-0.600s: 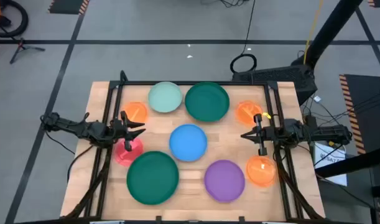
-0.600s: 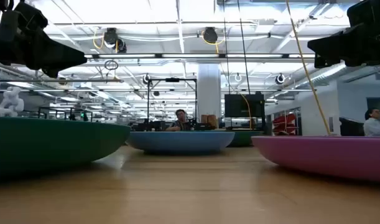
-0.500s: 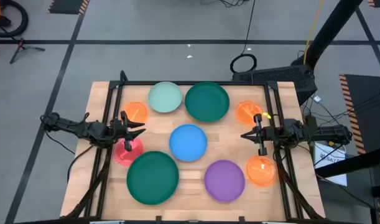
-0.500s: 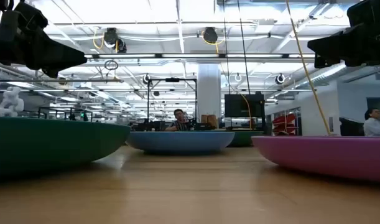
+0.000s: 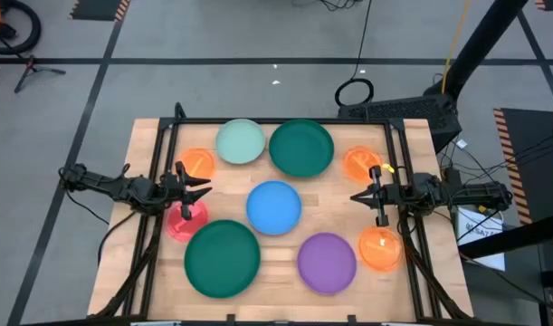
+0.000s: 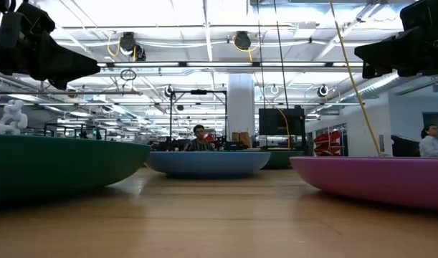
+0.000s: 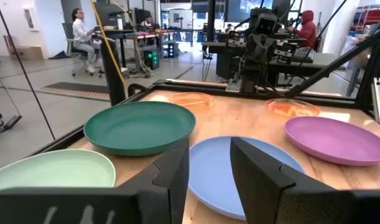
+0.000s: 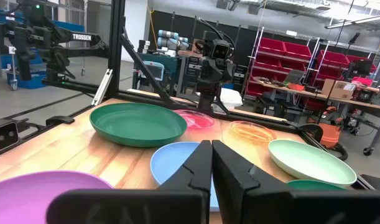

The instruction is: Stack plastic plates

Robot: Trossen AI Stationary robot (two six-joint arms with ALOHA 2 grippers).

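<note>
Lying unstacked on the table (image 5: 412, 145) are the plates: a blue plate (image 5: 274, 206) in the middle, a mint plate (image 5: 240, 142) and a dark green plate (image 5: 301, 148) side by side at the far edge, a second green plate (image 5: 222, 258) and a purple plate (image 5: 327, 263) at the near edge. Small orange plates sit at far left (image 5: 196, 164), far right (image 5: 361, 164) and near right (image 5: 380, 249); a pink plate (image 5: 184, 221) touches the near green one. The left gripper (image 5: 202, 188) hovers between the left orange plate and the pink one, fingers (image 7: 171, 177) parted, holding nothing. The right gripper (image 5: 357, 196) hangs between the two right orange plates, fingers (image 8: 199, 165) pressed together, empty. Beyond the table, a person (image 6: 198, 137) sits at a desk.
</note>
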